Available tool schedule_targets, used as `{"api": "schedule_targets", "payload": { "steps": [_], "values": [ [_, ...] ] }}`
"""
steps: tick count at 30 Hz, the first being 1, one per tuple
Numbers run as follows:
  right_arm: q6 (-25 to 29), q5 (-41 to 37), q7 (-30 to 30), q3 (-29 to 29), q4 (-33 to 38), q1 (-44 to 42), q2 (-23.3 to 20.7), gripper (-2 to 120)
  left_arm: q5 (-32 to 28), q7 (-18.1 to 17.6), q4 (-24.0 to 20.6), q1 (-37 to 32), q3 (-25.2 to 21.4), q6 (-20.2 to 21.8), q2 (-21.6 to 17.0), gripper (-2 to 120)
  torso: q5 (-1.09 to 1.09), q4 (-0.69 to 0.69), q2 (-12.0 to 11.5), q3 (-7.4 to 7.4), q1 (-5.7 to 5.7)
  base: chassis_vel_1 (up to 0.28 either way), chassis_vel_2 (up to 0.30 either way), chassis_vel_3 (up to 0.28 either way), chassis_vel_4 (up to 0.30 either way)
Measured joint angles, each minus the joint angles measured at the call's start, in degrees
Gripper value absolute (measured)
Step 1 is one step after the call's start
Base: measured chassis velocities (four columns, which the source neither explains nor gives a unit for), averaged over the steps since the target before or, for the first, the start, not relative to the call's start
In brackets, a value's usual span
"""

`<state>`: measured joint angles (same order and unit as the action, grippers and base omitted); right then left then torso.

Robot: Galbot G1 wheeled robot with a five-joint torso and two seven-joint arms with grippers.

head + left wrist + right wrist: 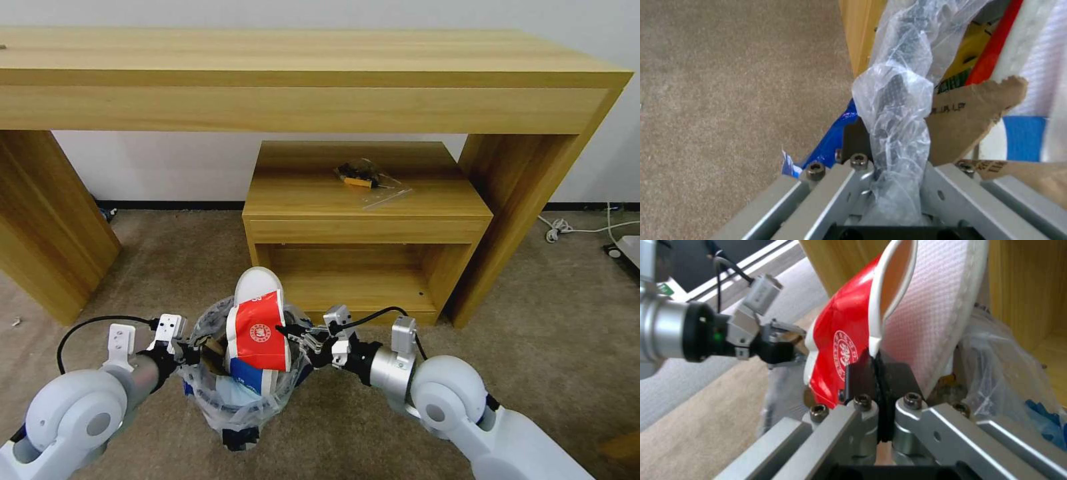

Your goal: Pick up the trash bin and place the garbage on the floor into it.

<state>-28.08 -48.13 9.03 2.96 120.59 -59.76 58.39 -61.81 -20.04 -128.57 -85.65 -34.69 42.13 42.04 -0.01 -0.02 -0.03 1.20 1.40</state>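
Left end effector (pixel 192 352) clamps trash bin (pixel 230 400) rim; right end effector (pixel 292 333) pinches red cup (pixel 259 333).

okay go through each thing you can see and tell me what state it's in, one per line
Trash bin: upright, full.
Red paper cup: flattened, sticking out of the bin, pinched at its rim.
Left end effector: shut on the bin's bagged rim.
Right end effector: shut on the cup.
White insole: standing up behind the cup.
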Motion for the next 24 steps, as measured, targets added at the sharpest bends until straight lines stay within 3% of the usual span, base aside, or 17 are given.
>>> {"api": "schedule_targets", "payload": {
  "steps": [8,15,24],
  "values": [
    [0.0,1.3,-0.4,0.2,-1.2,-0.2,0.1,2,0.0,0.0,-0.3,-0.3,-0.2,0.0,0.3,0,0.00,0.00,0.0,0.00,0.00,0.000,0.000,0.000,0.000],
    [-0.3,1.9,-1.1,1.2,-1.2,0.2,0.6,32,0.0,0.0,-0.4,-0.4,-0.5,0.0,0.5,0,0.00,0.00,0.0,0.00,0.00,0.000,0.000,0.000,0.000],
    [0.1,2.3,-1.3,-0.1,0.0,-0.6,-0.4,60,-0.1,0.1,0.0,-0.2,-0.6,0.0,0.5,0,0.00,0.00,0.0,0.00,0.00,0.000,0.000,0.000,0.000]
  ]
}}
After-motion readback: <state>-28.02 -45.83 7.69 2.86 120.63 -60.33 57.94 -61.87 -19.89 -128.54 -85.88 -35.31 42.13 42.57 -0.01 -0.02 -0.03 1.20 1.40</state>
